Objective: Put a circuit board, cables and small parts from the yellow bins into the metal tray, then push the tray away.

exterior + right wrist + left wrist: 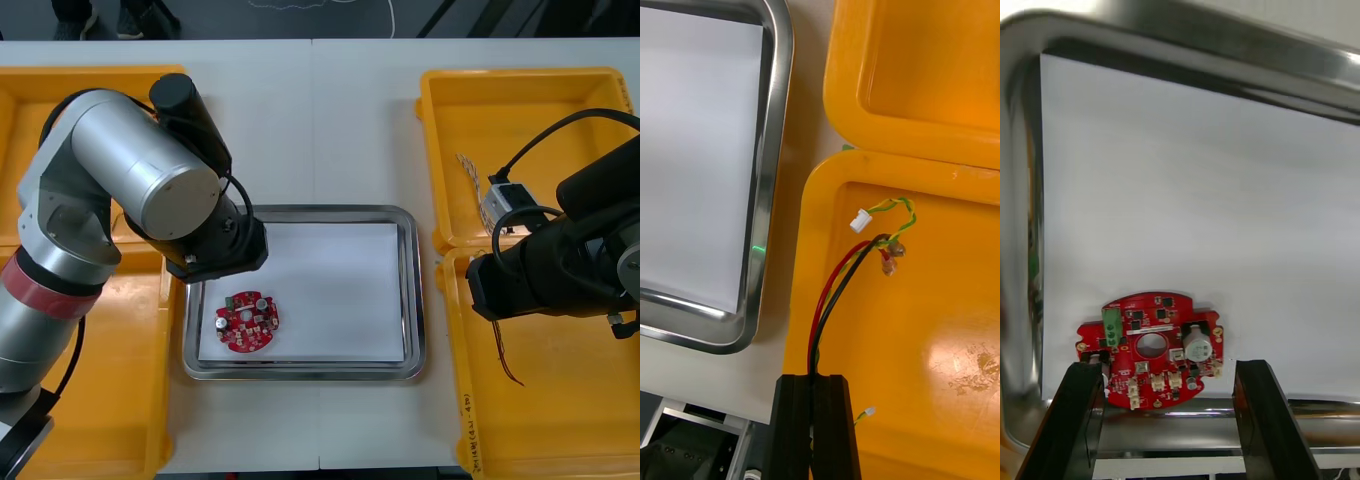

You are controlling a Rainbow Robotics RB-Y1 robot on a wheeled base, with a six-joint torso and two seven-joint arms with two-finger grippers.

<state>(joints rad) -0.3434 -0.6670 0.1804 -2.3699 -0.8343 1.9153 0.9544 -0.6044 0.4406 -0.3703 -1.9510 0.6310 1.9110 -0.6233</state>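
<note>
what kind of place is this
Probably an electronics kitting bench: yellow bins flank a metal tray holding a red board, the left gripper open over it, while the right gripper grips a cable in one bin.

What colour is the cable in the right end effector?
The cable is red, black and yellow-green, clearest in the right wrist view.

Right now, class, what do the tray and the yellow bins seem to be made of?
Tray: probably polished metal, its rim mirror-bright; white matte liner inside. Yellow bins: likely moulded plastic, glossy, with soft highlights and rounded rims.
</note>
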